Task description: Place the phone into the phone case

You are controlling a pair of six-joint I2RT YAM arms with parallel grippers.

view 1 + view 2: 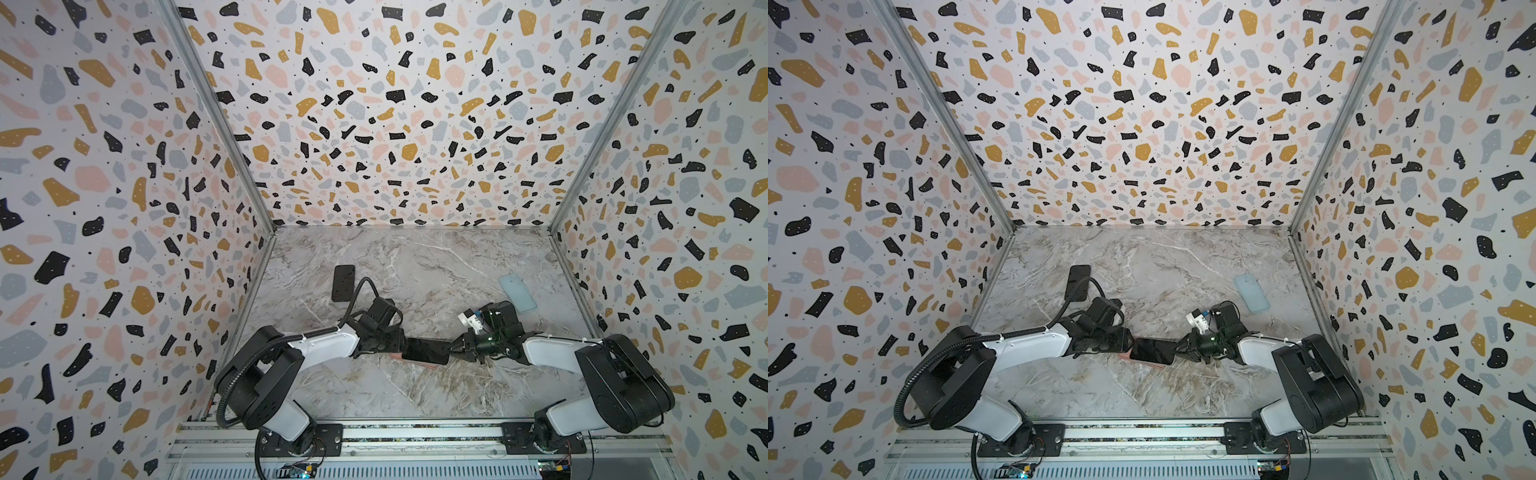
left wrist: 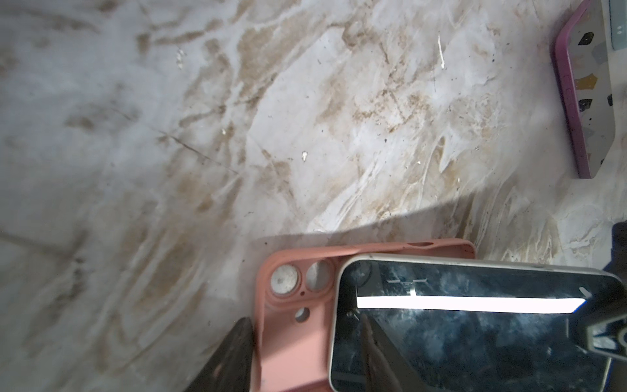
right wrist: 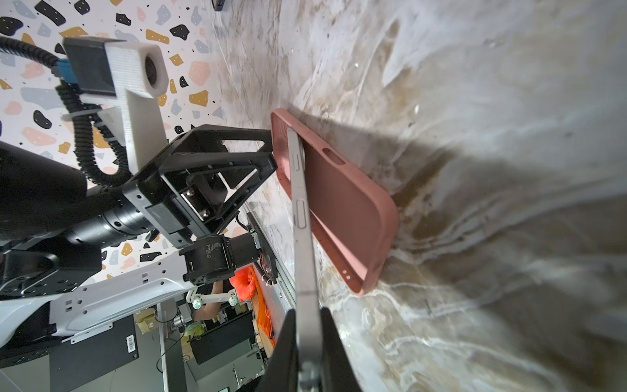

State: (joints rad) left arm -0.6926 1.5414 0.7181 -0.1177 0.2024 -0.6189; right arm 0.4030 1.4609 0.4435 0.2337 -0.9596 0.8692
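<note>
The phone (image 1: 428, 351) has a dark screen and a silver frame. It hangs tilted over the pink phone case (image 3: 349, 203), which lies open side up on the marble table (image 1: 415, 266). My right gripper (image 3: 308, 310) is shut on the phone's right end. My left gripper (image 2: 305, 319) is open at the camera end of the phone case (image 2: 295, 346). One finger stands outside the case's end wall and the other lies over the screen of the phone (image 2: 475, 332). Both top views show the two grippers facing each other across the phone (image 1: 1152, 351).
A black phone-sized slab (image 1: 343, 282) lies at the back left, behind my left arm. A pale blue one (image 1: 518, 292) lies at the back right, near the right wall. The left wrist view shows a purple-rimmed slab (image 2: 573, 101) with a mirroring face.
</note>
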